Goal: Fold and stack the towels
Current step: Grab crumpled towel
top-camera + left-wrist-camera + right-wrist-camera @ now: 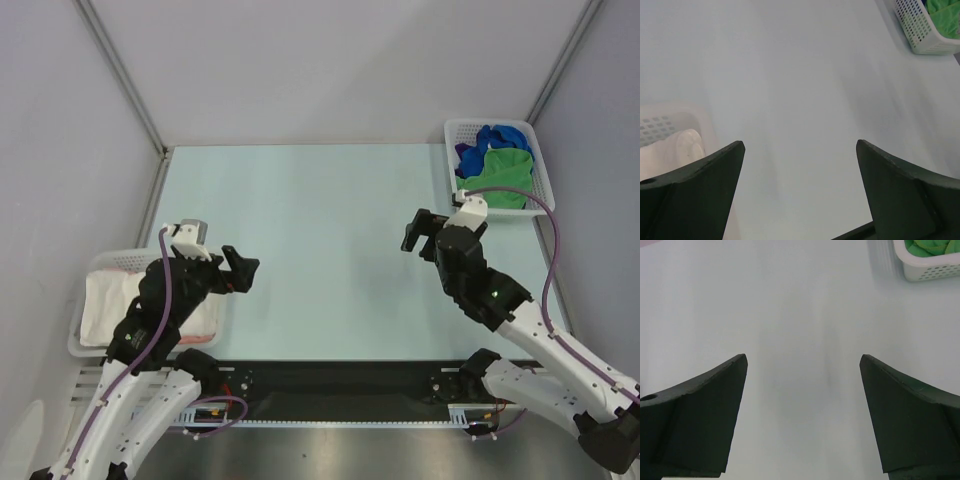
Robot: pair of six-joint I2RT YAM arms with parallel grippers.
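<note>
Both the left gripper (pixel 243 270) and right gripper (pixel 418 232) hover with jaws apart above the counter (pixel 320 200). Green towel (pixel 494 179) and blue towel (pixel 497 138) fill the far-right basket (pixel 541 165); white towel (pixel 105 305) occupies the near-left basket (pixel 82 345).

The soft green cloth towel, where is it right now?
In the top view, the soft green cloth towel lies in the white plastic mesh basket at the table's far right corner, beside the royal blue towel.

Left end effector (pixel 243 270) and right end effector (pixel 417 232) — both agape, empty.
</note>
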